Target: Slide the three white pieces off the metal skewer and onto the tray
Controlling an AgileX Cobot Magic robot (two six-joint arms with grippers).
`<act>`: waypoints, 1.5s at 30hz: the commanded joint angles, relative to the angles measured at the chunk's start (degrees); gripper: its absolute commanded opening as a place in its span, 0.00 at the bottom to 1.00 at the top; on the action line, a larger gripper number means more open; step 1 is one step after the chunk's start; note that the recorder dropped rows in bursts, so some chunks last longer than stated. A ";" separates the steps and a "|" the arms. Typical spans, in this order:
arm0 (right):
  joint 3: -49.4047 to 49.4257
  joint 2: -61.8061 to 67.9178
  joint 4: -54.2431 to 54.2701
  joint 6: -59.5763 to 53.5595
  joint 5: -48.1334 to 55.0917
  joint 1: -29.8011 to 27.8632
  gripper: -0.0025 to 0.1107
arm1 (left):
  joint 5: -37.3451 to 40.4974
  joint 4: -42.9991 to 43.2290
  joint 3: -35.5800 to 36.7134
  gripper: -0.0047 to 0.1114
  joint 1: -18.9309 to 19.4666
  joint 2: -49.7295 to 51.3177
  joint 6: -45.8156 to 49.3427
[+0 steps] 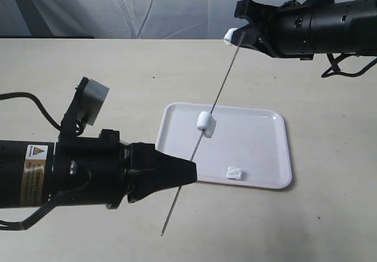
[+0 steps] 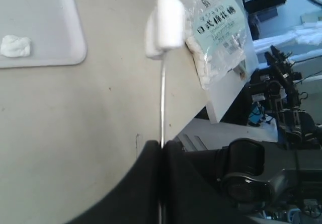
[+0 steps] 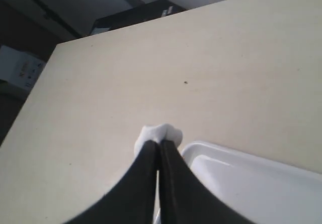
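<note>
The metal skewer (image 1: pixel 219 95) slants through the air above the tray (image 1: pixel 266 133), its low end past the tray's near edge. My left gripper (image 1: pixel 192 179) is shut on the skewer's lower part; in the left wrist view the skewer (image 2: pixel 162 98) runs out from between the pressed fingertips of the left gripper (image 2: pixel 162 144). One white piece (image 1: pixel 205 123) (image 2: pixel 165 25) sits mid-skewer. A second white piece (image 1: pixel 230 36) (image 3: pixel 158 132) is at the top end, pinched by my right gripper (image 1: pixel 238 36) (image 3: pixel 160 143). A third white piece (image 1: pixel 235 172) (image 2: pixel 15 46) lies on the tray (image 2: pixel 70 32) (image 3: pixel 241 176).
The table (image 1: pixel 88 68) is pale beige, with its far edge against a white draped backdrop. In the left wrist view a clear bag of white lumps (image 2: pixel 216 27) lies at the table edge, and dark equipment (image 2: pixel 282 83) stands beyond it.
</note>
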 commanded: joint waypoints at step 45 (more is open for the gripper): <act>-0.30 0.08 -4.71 7.44 30.59 -0.26 0.24 | -5.39 -38.14 -4.01 0.04 4.19 6.48 24.41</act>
